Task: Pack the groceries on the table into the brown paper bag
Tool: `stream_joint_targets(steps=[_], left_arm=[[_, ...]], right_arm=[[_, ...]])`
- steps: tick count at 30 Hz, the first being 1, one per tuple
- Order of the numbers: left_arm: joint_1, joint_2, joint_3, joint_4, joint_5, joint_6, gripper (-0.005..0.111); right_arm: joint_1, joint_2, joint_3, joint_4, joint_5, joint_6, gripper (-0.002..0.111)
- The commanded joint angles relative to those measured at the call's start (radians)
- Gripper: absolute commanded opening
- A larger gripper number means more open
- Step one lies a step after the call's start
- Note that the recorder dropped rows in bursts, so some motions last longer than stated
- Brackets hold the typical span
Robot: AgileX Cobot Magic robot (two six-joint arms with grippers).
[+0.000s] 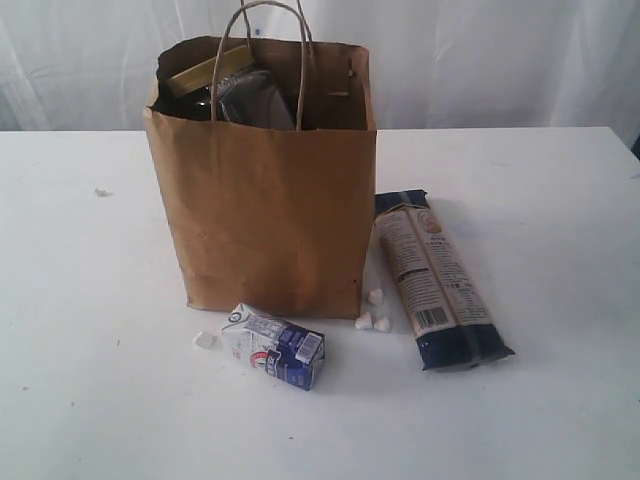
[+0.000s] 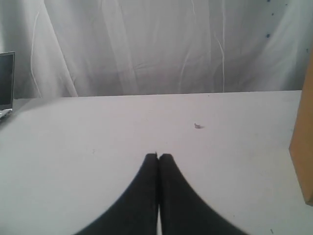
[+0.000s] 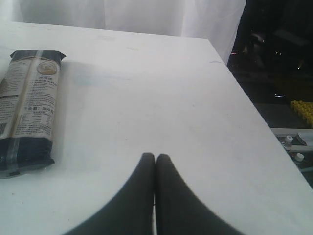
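The brown paper bag (image 1: 265,200) stands upright mid-table, its edge also in the left wrist view (image 2: 304,147). Inside its mouth I see the gold-lidded jar (image 1: 205,72) and a dark shiny package (image 1: 255,98). The long dark-blue noodle packet (image 1: 435,278) (image 3: 27,107) lies flat to the bag's right. In front of the bag the small white-blue carton (image 1: 273,345) lies on its side. The pouch and the yellow bottle are out of view. My left gripper (image 2: 158,156) and right gripper (image 3: 155,156) are shut and empty above the white table (image 1: 90,350); neither shows in the exterior view.
Small white crumbs (image 1: 372,318) lie by the bag's front corner, another (image 1: 204,340) by the carton, one (image 1: 102,192) far left. A laptop edge (image 2: 6,83) sits at the table's far side. The table's edge (image 3: 254,107) drops off beyond the right gripper. White curtain behind.
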Motion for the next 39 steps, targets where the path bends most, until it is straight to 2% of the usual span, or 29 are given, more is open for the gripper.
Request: stream_joint_targets(steps=[1,3,7,15,17,18,21,22,25,35,39], left_arm=[[-0.011,-0.007,-0.006,-0.123,0.042,0.005,0.000],[-0.011,-0.007,-0.006,-0.177,0.089,0.005,0.000],[-0.011,-0.007,0.000,-0.184,0.250,0.009,0.000],[-0.011,-0.007,0.088,-0.149,0.234,0.020,0.000],[-0.011,-0.007,0.144,-0.157,0.174,0.016,0.000],[-0.001,-0.007,0.183,-0.158,0.080,0.009,0.000],[0.059,-0.007,0.289,-0.158,-0.041,0.066,0.000],[0.072,-0.007,0.331,-0.195,-0.041,0.066,0.000],[0.076,-0.007,0.331,-0.220,-0.038,0.149,0.000],[0.076,-0.007,0.331,-0.218,-0.038,0.150,0.000],[0.076,-0.007,0.331,-0.209,-0.095,0.150,0.000]], right_arm=[[-0.005,-0.005,-0.001,0.002,-0.002,0.002,0.000],[-0.005,-0.005,-0.001,0.002,-0.002,0.002,0.000],[-0.005,-0.005,-0.001,0.002,-0.002,0.002,0.000],[-0.005,-0.005,-0.001,0.002,-0.002,0.002,0.000],[-0.005,-0.005,-0.001,0.000,-0.002,0.023,0.000],[-0.005,-0.005,-0.001,0.002,-0.002,0.023,0.000],[-0.005,-0.005,-0.001,0.002,-0.002,0.025,0.000],[-0.005,-0.005,-0.001,0.002,-0.002,0.025,0.000],[-0.005,-0.005,-0.001,0.002,-0.002,0.025,0.000],[-0.005,-0.005,-0.001,0.002,-0.002,0.025,0.000],[-0.005,-0.005,-0.001,-0.011,-0.002,0.021,0.000]])
